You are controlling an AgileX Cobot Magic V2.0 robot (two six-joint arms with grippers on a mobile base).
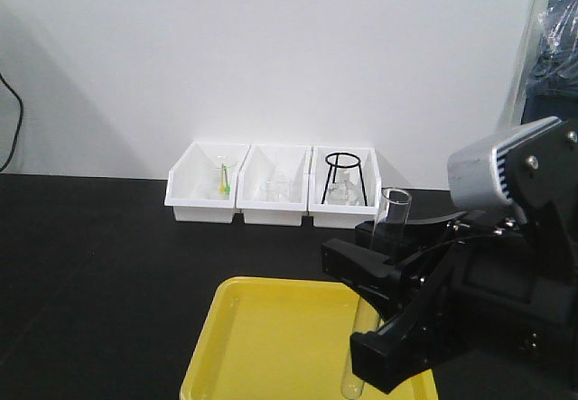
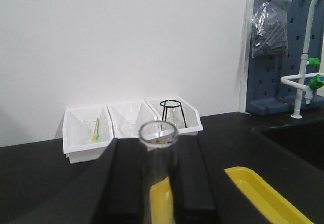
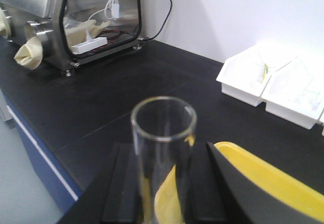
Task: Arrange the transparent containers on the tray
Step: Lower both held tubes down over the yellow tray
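**TUBE PLACEMENT: BOTH END EFFECTORS LOADED AT THE TRAY**

**Left.** The left end effector (image 2: 154, 155) is closed on the left tube (image 2: 158, 173), with one dark finger against each side of the glass. The tube stands rim-up. Yellow shows through the glass, so the tray (image 2: 263, 193) lies below and to the right. This arm is outside the front view.

**Centre.** The tray rests on the black worktop (image 1: 90, 255). Its visible floor carries no tube. Three white bins (image 1: 271, 192) stand against the wall, well apart from the tray.

**Right.** The right end effector (image 1: 375, 314) is clamped on the right tube (image 1: 390, 215) at mid-length. This grip leaves the rim and the round base free. The tube is slightly tilted, and its base hangs near the tray's right rim. Whether the base touches the tray cannot be told.

**Assessment.** Placement is at an early stage. The next move probably calls for lowering a tube and laying it flat before release. A round tube may roll, but the low rim should contain it.
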